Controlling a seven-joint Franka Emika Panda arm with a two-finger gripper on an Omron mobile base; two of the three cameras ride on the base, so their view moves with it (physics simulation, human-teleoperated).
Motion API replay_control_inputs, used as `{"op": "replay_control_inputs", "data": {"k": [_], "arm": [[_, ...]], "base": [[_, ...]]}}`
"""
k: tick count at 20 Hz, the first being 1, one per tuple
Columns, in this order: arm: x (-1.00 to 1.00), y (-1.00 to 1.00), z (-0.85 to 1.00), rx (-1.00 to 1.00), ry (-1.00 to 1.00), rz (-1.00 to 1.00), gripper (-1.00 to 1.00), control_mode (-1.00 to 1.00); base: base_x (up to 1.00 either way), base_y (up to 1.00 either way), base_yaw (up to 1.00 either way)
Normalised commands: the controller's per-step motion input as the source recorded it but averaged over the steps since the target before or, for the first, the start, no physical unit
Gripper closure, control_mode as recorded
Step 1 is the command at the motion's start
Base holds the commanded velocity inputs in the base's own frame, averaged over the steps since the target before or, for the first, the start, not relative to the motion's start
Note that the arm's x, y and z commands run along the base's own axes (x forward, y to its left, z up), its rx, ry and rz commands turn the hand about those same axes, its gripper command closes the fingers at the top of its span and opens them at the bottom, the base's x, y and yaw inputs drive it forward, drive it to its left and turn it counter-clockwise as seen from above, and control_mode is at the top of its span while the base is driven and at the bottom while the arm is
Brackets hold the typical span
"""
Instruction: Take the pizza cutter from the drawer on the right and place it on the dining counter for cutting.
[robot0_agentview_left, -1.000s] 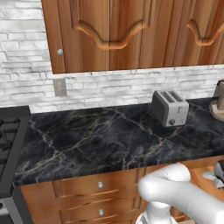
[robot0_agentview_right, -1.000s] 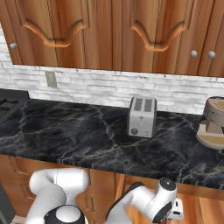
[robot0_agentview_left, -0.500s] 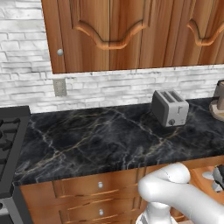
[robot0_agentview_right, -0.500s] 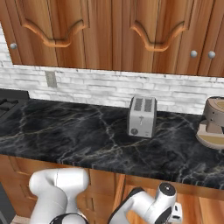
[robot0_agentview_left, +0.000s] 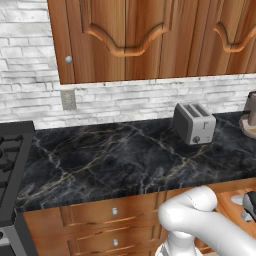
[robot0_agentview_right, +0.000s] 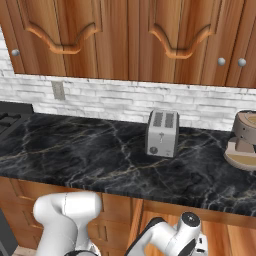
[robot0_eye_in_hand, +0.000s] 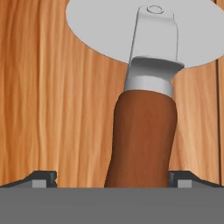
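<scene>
Wooden drawer (robot0_eye_in_hand: 52, 109), one pizza cutter (robot0_eye_in_hand: 144, 131), jaws open

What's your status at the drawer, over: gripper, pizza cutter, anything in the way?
Gripper open, fingertips either side of the brown handle, not closed. Pizza cutter lying flat on the drawer floor, wheel blade away from the hand. Nothing in the way.
</scene>
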Motion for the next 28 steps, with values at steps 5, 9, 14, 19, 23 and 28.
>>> {"op": "replay_control_inputs", "data": {"k": [5,9,14,19,23,28], "arm": [[0.0,0.0,0.0,0.0,0.0,0.0,-1.0,-1.0],[0.0,0.0,0.0,0.0,0.0,0.0,1.0,-1.0],[0.0,0.0,0.0,0.0,0.0,0.0,1.0,-1.0],[0.0,0.0,0.0,0.0,0.0,0.0,1.0,-1.0],[0.0,0.0,0.0,0.0,0.0,0.0,1.0,-1.0],[-0.26,-0.1,0.18,0.0,0.0,0.0,1.0,-1.0]], "base": [[0.0,0.0,0.0],[0.0,0.0,0.0],[0.0,0.0,0.0],[0.0,0.0,0.0],[0.0,0.0,0.0],[0.0,0.0,0.0]]}}
